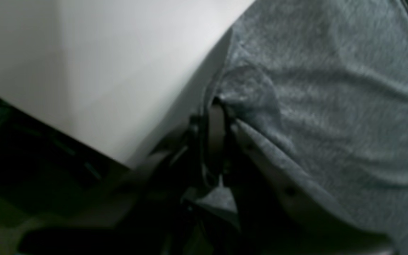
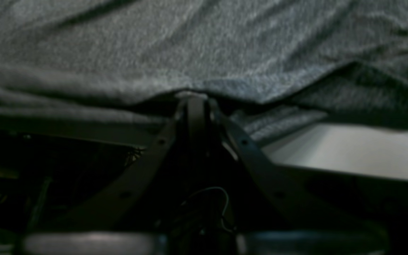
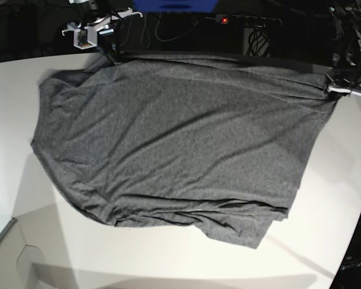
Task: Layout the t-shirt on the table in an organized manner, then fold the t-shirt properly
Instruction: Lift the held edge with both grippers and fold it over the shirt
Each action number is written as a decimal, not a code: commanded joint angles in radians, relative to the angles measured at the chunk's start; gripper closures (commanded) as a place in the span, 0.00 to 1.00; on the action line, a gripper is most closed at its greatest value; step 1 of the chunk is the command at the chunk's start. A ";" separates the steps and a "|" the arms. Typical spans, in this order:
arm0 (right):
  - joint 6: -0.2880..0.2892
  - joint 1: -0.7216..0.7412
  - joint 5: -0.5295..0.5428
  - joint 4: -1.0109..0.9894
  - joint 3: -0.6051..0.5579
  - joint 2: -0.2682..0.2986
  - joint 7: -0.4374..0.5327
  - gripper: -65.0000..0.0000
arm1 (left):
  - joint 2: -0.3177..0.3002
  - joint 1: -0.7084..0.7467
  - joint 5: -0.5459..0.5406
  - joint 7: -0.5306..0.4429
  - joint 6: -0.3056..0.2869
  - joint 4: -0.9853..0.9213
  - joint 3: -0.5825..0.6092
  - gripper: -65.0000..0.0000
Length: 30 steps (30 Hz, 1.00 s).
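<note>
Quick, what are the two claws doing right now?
Left gripper: closed, pinching the t-shirt edge.
Right gripper: closed, pinching the t-shirt edge too.

The left gripper (image 1: 218, 117) is closed, its jaws pinched together on a gathered fold of the t-shirt (image 3: 168, 138). The right gripper (image 2: 194, 101) is likewise clamped on the cloth's edge. In the base view both arms reach in at the far corners, well apart.
</note>
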 commanded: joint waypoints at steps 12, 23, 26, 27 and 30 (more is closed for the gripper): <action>-0.002 0.004 0.013 0.091 -0.007 0.020 0.034 1.00 | -0.017 -0.006 0.002 -0.021 -0.004 0.021 -0.066 1.00; -0.002 0.154 0.008 0.098 -0.007 0.022 0.000 1.00 | -0.017 -0.167 0.015 -0.021 -0.004 0.007 -0.013 1.00; -0.002 0.222 0.008 0.088 -0.006 0.022 -0.098 1.00 | -0.017 -0.220 0.015 -0.021 -0.004 -0.034 0.019 1.00; -0.002 0.240 0.008 0.086 -0.003 0.022 -0.131 1.00 | -0.017 -0.239 0.015 -0.021 -0.004 -0.048 0.026 1.00; -0.002 0.271 0.008 0.085 0.001 0.023 -0.171 1.00 | -0.019 -0.282 0.015 -0.021 -0.004 -0.081 0.033 1.00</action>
